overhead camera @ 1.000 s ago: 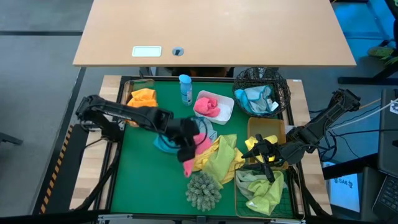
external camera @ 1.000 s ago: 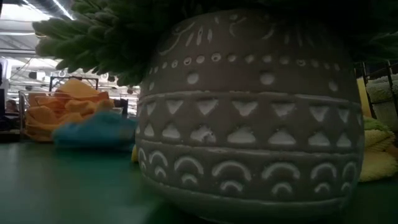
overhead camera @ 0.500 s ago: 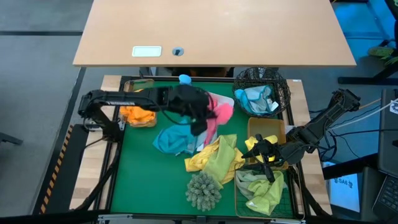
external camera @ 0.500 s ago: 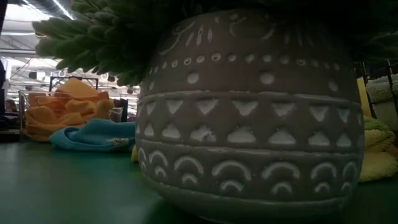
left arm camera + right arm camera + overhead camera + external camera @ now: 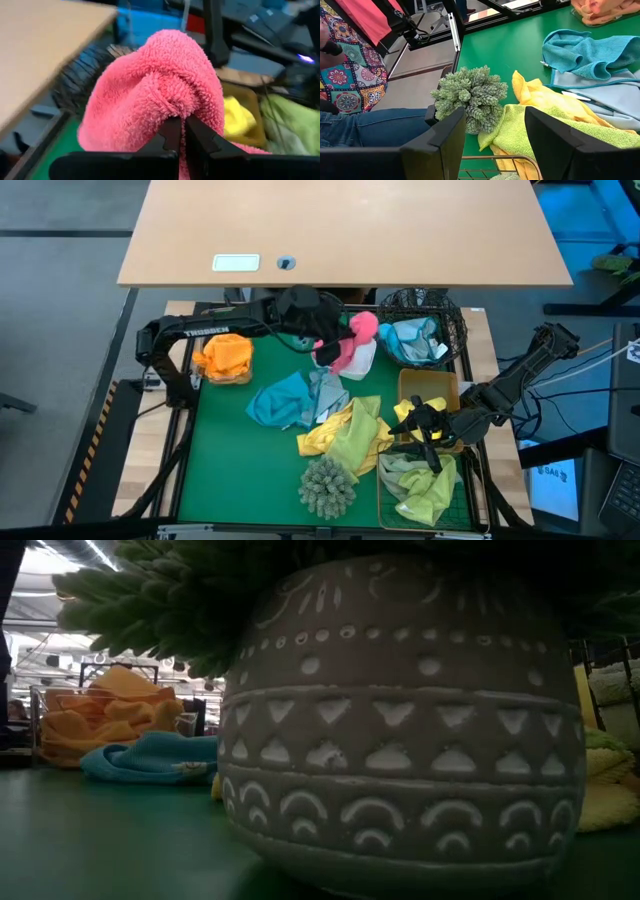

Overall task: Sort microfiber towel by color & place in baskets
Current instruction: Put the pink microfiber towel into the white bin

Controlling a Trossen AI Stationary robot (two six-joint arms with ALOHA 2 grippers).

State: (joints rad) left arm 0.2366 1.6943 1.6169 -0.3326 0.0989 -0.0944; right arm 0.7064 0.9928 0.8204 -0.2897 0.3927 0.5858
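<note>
The left end effector (image 5: 335, 345) was clamped on a pink towel (image 5: 352, 340), its fingers (image 5: 172, 132) pinched together in the fabric, and held it above the white tub (image 5: 362, 363) at the far side of the green bench (image 5: 230, 470). The black mesh basket (image 5: 425, 315), just beside the tub, contained teal towels (image 5: 412, 338). On the tub's other side, an orange towel (image 5: 225, 355) lay in a clear tub. Nearer than the white tub, a teal towel (image 5: 280, 400), a grey towel (image 5: 325, 392) and a yellow towel (image 5: 345, 435) lay loose and touching on the bench, with a shaggy potted clump (image 5: 327, 485) nearer still. The right end effector (image 5: 418, 425) rested over the gold baskets (image 5: 430, 392) with fingers (image 5: 555, 145) apart, holding nothing.
</note>
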